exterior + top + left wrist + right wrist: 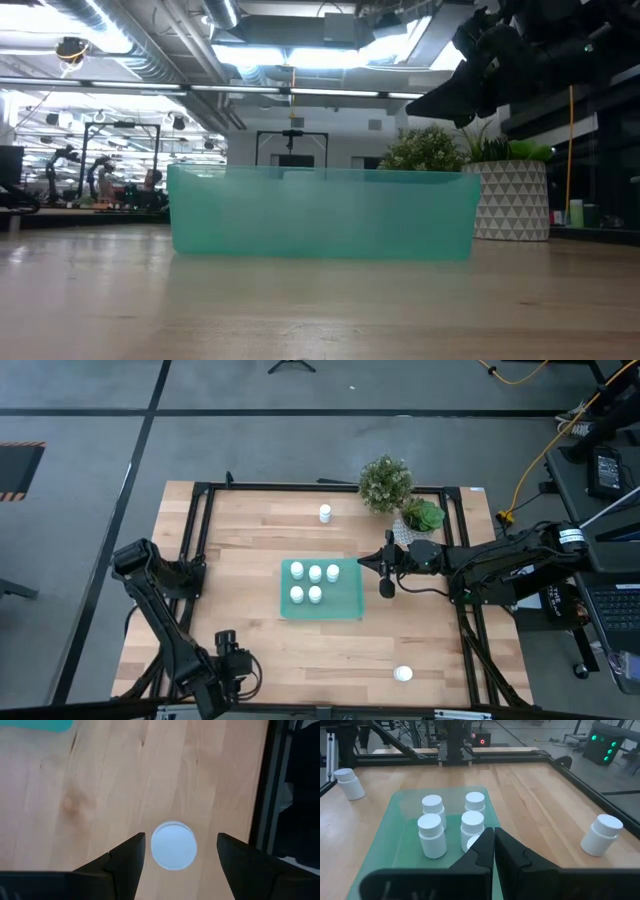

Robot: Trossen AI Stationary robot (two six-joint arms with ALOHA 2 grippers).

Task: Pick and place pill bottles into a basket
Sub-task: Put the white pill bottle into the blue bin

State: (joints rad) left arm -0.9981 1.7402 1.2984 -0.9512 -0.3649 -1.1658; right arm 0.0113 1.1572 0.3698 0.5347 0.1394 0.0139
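Five pill bottles [314, 583] standing upright inside the basket [345, 605]; three loose on the table [250, 540]: a far bottle [325, 513] near the plant [385, 482], a near bottle [403, 674] by the front right edge, a third under the left gripper. Left gripper [175, 857] moving slowly at the front left corner, jaws wide apart, empty, third bottle's cap centred between its fingers [127, 860] in the wrist view, right below it. Right gripper [387, 575] just beside the basket's right wall, raised, fingers pressed together, holding nothing. Far bottle closer to the right arm. Open room around the far and near bottles; frame rail [465, 620] close beside the near one.
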